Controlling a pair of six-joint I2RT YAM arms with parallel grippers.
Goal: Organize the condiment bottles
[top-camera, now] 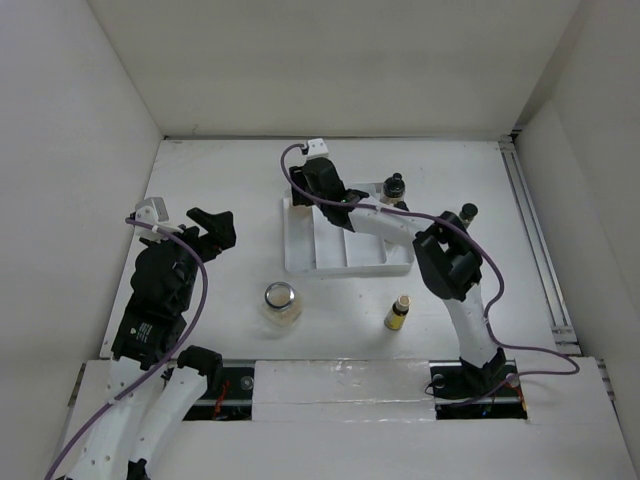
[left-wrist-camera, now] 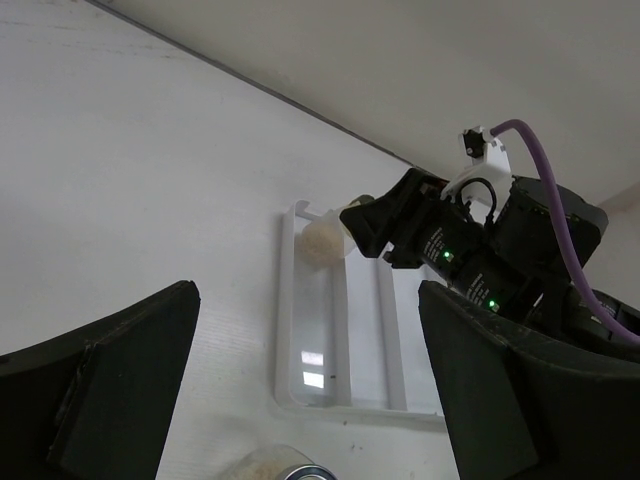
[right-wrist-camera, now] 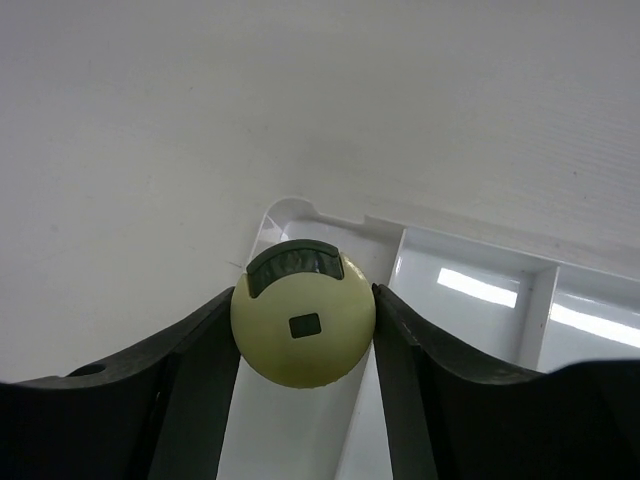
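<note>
The right tool (right-wrist-camera: 304, 318) pinches a pale-capped bottle (right-wrist-camera: 303, 330); its two dark fingers (right-wrist-camera: 200, 390) press against opposite sides of the round cream cap. Seen from the wrist, this bottle sits over the far-left corner of the white tray (top-camera: 362, 252), in the leftmost compartment. Whether its base touches the tray floor cannot be told. The right arm reaches diagonally over the tray from the near right to that corner.

The left tool (top-camera: 212, 232) hangs over bare desk (top-camera: 210, 160), well to the left of the tray, with its fingers spread wide and nothing between them.

A clear jar (top-camera: 282, 303) with a shiny silver lid stands on the desk just in front of the tray's near-left corner. A small yellow-capped bottle (top-camera: 398, 313) stands upright in front of the tray's near-right corner. A black-capped bottle (top-camera: 394, 186) stands inside the tray, in its far-right corner. A second black-capped bottle (top-camera: 468, 213) stands to the right of the tray, close beside the right arm's elbow.
</note>
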